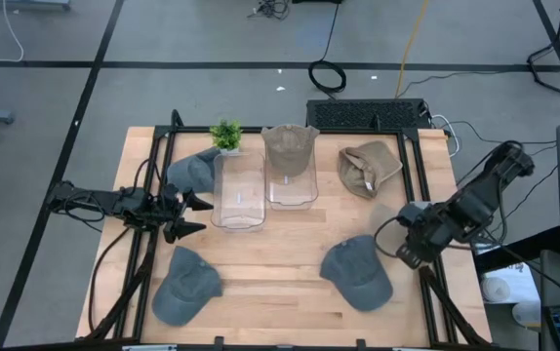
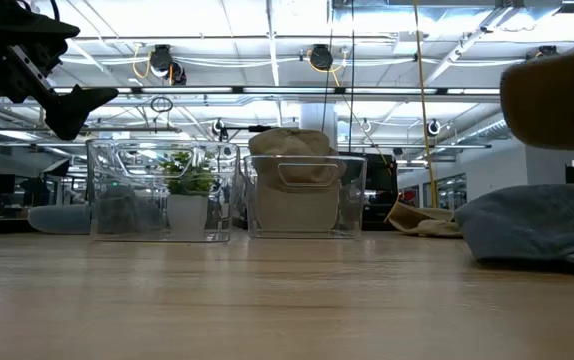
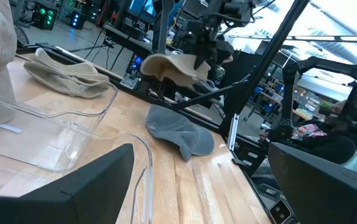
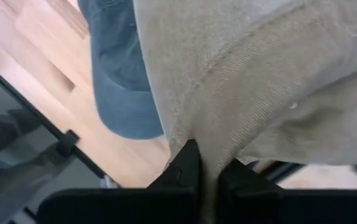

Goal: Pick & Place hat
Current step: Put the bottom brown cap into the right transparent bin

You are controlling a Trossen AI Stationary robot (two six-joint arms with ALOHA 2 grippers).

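Note:
My right gripper (image 4: 208, 171) is shut on a tan hat (image 3: 173, 67) and hangs above the table's right side. Right below it, a blue-grey hat (image 1: 356, 274) lies on the wood. In the high view the right arm (image 1: 426, 232) hides the held hat; in the low view the tan hat (image 2: 557, 95) shows at the upper right. Another tan hat (image 1: 369, 168) lies at the far right. A third (image 1: 291, 146) sits on the right clear bin (image 1: 292, 190). My left gripper (image 1: 200, 215) waits open at the left, holding nothing. My right gripper pinches a bunched fold of the tan hat's cloth (image 4: 211, 146) between its two fingers. The fingers come from above, pointing steeply down. The hat hangs below them, spread out and lifted clear of the table and of the blue-grey hat (image 4: 119, 81).
An empty clear bin (image 1: 238, 192) stands beside the filled one, with a small potted plant (image 1: 226, 135) behind it. Two more blue-grey hats lie at the left, one at the far side (image 1: 190, 168) and one near the front edge (image 1: 184, 286). Bare wood lies at the table's near middle.

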